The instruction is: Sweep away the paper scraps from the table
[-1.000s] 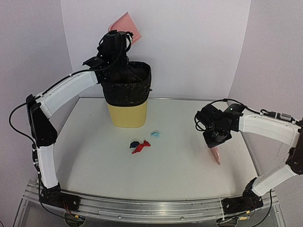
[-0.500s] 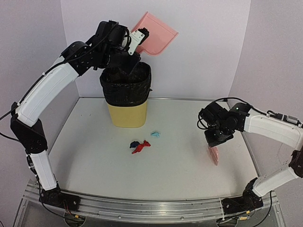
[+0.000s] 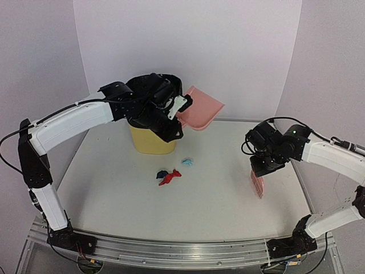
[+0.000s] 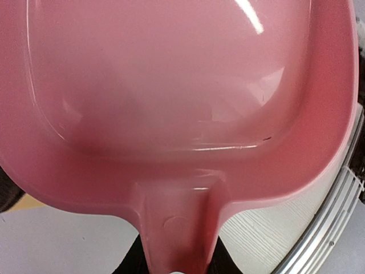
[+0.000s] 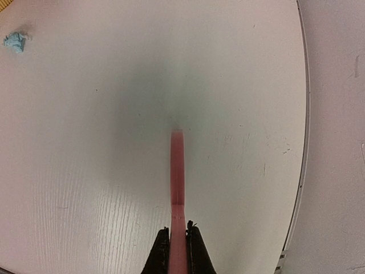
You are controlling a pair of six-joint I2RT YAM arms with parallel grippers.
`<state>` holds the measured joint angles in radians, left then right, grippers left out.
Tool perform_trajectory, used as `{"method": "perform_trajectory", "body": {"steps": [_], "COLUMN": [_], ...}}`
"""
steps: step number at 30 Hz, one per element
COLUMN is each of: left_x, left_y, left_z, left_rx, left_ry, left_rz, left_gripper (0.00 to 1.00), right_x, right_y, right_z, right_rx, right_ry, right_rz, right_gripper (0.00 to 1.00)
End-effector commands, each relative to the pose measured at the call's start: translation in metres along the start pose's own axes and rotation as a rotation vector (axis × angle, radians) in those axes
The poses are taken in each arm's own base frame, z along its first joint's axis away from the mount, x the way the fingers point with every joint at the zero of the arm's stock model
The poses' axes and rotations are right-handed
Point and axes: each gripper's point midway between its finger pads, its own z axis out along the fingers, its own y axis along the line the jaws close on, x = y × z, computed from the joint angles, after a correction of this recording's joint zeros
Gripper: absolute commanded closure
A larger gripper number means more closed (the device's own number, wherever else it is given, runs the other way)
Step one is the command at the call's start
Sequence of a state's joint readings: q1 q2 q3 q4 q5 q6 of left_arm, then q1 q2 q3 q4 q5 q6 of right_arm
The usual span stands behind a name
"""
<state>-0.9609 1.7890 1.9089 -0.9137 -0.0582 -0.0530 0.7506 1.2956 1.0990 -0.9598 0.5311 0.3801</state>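
Three paper scraps lie mid-table [image 3: 114, 188]: a red one [image 3: 170, 177], a navy one [image 3: 162, 174] touching it, and a light blue one [image 3: 187, 162] [image 5: 15, 41] just beyond. My left gripper [image 3: 178, 106] is shut on the handle of the pink dustpan [image 3: 201, 108] [image 4: 177, 103], held in the air to the right of the bin; the pan looks empty. My right gripper [image 3: 261, 169] [image 5: 178, 237] is shut on the pink brush [image 3: 258, 184] [image 5: 177, 171], which hangs edge-on just above the table at the right, well clear of the scraps.
A yellow bin [image 3: 151, 139] with a black liner stands at the back, partly hidden by my left arm. White walls close in behind and at both sides. A metal rail [image 3: 182, 251] runs along the front edge.
My left arm has swung the dustpan down from high above the bin to a lower spot at the bin's right. The right gripper with the brush drifted slightly right.
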Motion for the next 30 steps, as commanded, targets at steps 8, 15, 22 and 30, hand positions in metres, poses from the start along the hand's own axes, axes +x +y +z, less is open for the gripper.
{"method": "perform_trajectory", "body": {"steps": [8, 15, 22, 30], "left_x": [0.133, 0.187, 0.258, 0.312], "left_y": [-0.057, -0.056, -0.043, -0.045], "left_z": [0.004, 0.001, -0.017, -0.033], "left_rx": [0.006, 0.011, -0.076, -0.075], "left_ry": [0.292, 0.377, 0.564, 0.697], "left_rz": [-0.162, -0.312, -0.419, -0.522], "left_gripper": [1.0, 1.0, 1.0, 1.0], "right_x": [-0.006, -0.007, -0.013, -0.036], "right_y": [-0.006, 0.001, 0.008, 0.013], "right_z": [-0.005, 0.003, 0.009, 0.006], "right_rx": [0.015, 0.01, -0.004, -0.016], "right_ry": [-0.03, 0.0, 0.021, -0.013], "right_rz": [0.0, -0.036, -0.071, -0.099], "right_gripper": [1.0, 1.0, 1.0, 1.0]}}
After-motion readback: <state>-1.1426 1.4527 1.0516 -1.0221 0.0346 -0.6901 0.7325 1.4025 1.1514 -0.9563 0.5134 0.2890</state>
